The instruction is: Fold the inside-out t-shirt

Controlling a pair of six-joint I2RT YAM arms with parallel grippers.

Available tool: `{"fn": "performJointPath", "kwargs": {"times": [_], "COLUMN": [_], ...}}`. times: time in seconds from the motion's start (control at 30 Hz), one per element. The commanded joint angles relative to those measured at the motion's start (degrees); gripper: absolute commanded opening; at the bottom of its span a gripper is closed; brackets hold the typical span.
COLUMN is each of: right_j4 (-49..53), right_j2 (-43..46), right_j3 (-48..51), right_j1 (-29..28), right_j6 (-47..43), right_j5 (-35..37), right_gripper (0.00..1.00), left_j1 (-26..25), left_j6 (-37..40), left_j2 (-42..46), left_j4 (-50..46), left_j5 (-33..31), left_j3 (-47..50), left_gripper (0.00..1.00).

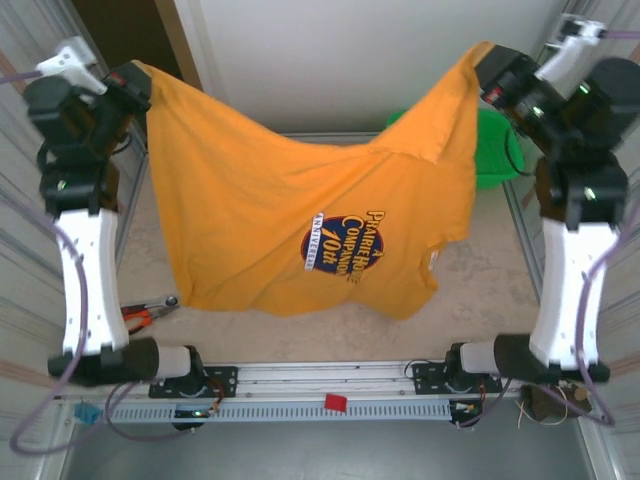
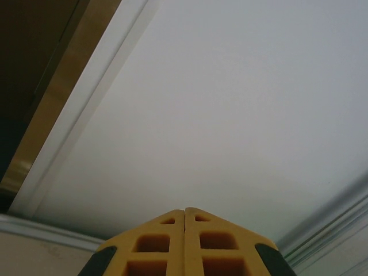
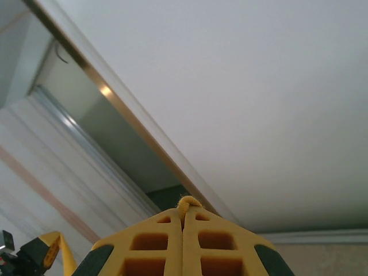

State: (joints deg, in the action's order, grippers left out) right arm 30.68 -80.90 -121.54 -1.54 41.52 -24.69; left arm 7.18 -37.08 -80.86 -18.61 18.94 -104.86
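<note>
While aloft, t-shirt (image 1: 290,200) between hands (image 1: 138,82) (image 1: 488,66)

- t-shirt (image 1: 250,190): mustard-orange all over, with a small white tag (image 1: 432,259) at the neckline, on the right.
- print (image 1: 345,245): dark navy oval, white band, dark-edged yellow lettering.
- bin (image 1: 495,150), far right: bright green.
- pliers (image 1: 148,316), near left: red handles.
- tabletop (image 1: 480,310): mottled beige.
</note>
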Motion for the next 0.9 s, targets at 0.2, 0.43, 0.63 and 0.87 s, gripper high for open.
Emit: {"fn": "performJointPath", "kwargs": {"times": [0.2, 0.43, 0.63, 0.87], "right_j4": [3.96, -11.30, -10.03, -13.10], "right_j2": [-38.73, -39.56, -32.70, -12.45], "right_j3": [-36.28, -35.61, -33.81, 2.01], "right_j1": [-4.99, -2.29, -1.22, -5.29], "right_j6": [0.26, 12.01, 11.40, 3.61], "right_j5": [0.10, -3.70, -4.40, -4.14], "right_gripper": [0.00, 0.00, 0.00, 0.00], "left_j1": [0.71, 0.79, 2.73, 2.83], "left_j6": [0.09, -5.94, -5.82, -0.18], "left_j2": [-33.08, -43.96, -30.11, -13.48], "left_j4": [-1.33, -4.44, 1.73, 3.38], "left_j5": [7.82, 8.72, 6.64, 8.72], "left_j3": [-27.17, -53.71, -38.62, -7.25], "left_gripper": [0.00, 0.00, 0.00, 0.00]}}
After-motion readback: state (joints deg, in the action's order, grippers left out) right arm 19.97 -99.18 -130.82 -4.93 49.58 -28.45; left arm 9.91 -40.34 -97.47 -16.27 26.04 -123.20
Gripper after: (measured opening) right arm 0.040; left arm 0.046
